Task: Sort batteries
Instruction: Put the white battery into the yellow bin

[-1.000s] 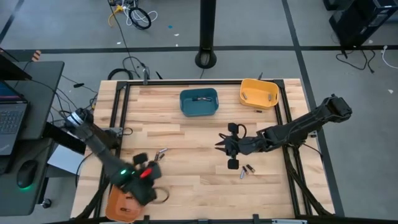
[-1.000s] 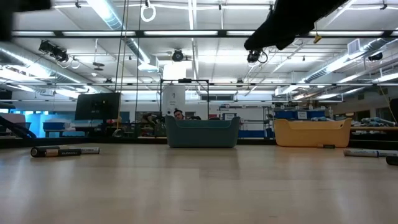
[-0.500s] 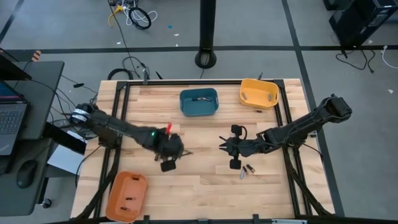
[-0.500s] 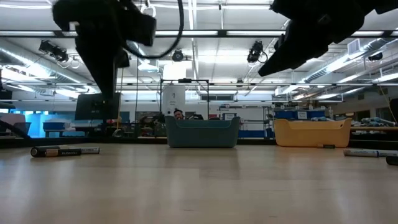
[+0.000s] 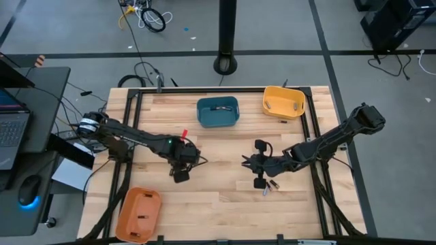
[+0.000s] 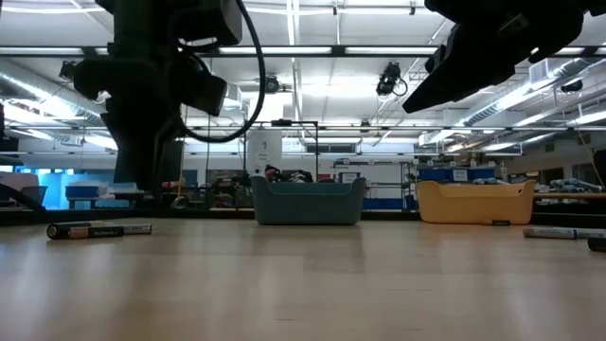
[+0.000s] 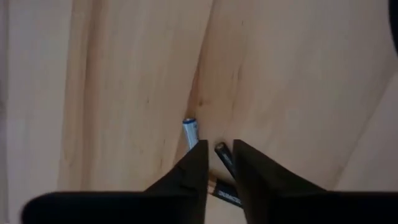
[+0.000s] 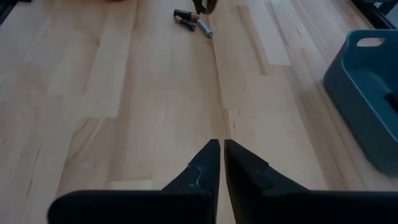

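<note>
Three small batteries lie on the wood under my left gripper (image 5: pixel 180 167). In the left wrist view I see a blue-tipped cell (image 7: pixel 191 130), a dark cell (image 7: pixel 222 154) and a labelled one (image 7: pixel 225 194). My left gripper (image 7: pixel 219 163) is open, its fingertips on either side of the dark cell's end; I cannot tell whether they touch it. In the low view it hangs (image 6: pixel 142 185) above those cells (image 6: pixel 99 229). My right gripper (image 5: pixel 248 163) (image 8: pixel 216 155) is shut and holds nothing. Three more batteries (image 5: pixel 270 185) lie just near-side of it.
A blue bin (image 5: pixel 218 112) and a yellow bin (image 5: pixel 283 102) stand at the table's far edge. An orange bin (image 5: pixel 138 214) with a few cells in it sits at the near left corner. Bare wood lies between the two arms.
My left gripper has swung from over the orange bin at the near left corner toward the far right, to the table's middle, and has come down over the three batteries. My right gripper has shifted slightly toward the near edge. No battery has moved.
</note>
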`<state>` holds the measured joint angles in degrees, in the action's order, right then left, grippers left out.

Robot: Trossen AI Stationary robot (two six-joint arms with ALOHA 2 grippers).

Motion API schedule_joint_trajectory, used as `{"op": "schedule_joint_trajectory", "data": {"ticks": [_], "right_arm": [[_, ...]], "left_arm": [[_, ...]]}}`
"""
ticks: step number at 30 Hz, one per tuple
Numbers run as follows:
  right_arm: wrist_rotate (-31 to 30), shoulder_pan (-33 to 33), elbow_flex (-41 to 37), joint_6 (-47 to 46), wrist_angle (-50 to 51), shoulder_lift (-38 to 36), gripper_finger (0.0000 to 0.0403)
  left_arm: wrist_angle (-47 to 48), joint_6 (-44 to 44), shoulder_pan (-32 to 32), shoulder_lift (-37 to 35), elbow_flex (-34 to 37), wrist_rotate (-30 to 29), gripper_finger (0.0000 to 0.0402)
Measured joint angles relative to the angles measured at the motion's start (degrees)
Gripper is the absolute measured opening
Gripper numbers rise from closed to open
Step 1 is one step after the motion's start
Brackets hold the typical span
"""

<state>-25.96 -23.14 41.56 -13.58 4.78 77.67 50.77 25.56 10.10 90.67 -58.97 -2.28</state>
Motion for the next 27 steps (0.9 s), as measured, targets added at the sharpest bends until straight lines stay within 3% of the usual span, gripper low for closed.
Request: {"op": "schedule_joint_trajectory", "data": {"ticks": [7, 27], "right_arm": [[-0.13, -0.26, 0.00, 0.02, -0.31, 0.00, 0.0033], [-0.13, -0.21, 0.00, 0.55, -0.87, 0.00, 0.0030]], "left_arm": [[-4.38, -0.61, -2.29, 0.00, 4.35, 1.07, 0.0144], [-9.93, -2.50, -5.74, 0.07, 10.02, 3.45, 0.0147]]}}
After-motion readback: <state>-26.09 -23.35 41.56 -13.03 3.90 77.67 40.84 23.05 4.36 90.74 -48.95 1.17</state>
